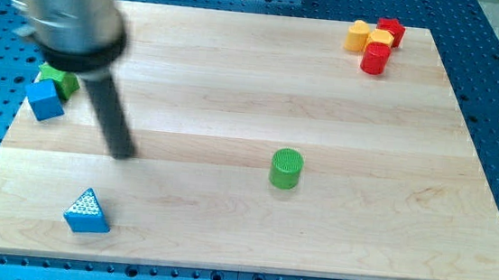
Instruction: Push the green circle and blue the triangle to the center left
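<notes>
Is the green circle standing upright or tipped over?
Upright: the green circle rests on its flat base, round top face upward, on the table.

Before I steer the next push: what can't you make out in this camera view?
- Green block at the view's left: partly hidden behind my arm and the blue cube; shape unclear.
- My tip: motion-blurred, so its exact end is uncertain; it sits above-right of the blue triangle, apart from it.
- Arm housing: cut off by the view's top.
- Red star: partly hidden by the yellow blocks.
</notes>
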You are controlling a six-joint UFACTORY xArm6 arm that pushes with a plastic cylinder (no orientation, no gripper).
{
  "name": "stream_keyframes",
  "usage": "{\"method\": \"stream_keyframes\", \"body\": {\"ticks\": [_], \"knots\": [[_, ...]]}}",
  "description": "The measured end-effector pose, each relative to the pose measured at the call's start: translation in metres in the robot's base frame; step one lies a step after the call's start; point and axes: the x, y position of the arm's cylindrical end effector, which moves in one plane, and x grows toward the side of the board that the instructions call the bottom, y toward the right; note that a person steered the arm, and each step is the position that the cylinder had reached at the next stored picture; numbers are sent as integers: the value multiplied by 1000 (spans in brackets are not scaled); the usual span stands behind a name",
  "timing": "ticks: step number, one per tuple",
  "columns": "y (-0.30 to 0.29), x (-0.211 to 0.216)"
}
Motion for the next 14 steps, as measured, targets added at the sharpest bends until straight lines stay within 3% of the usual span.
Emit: {"method": "stream_keyframes", "body": {"ticks": [1, 2, 3, 5, 6, 8, 9, 10, 11, 12, 13, 14], "knots": [[37, 92], [-19, 99], [-55, 31], [-22, 78], [-87, 76], [-119, -30], [-108, -43], [-39, -27], [91, -61], [205, -51], [199, -8], [75, -20]]}}
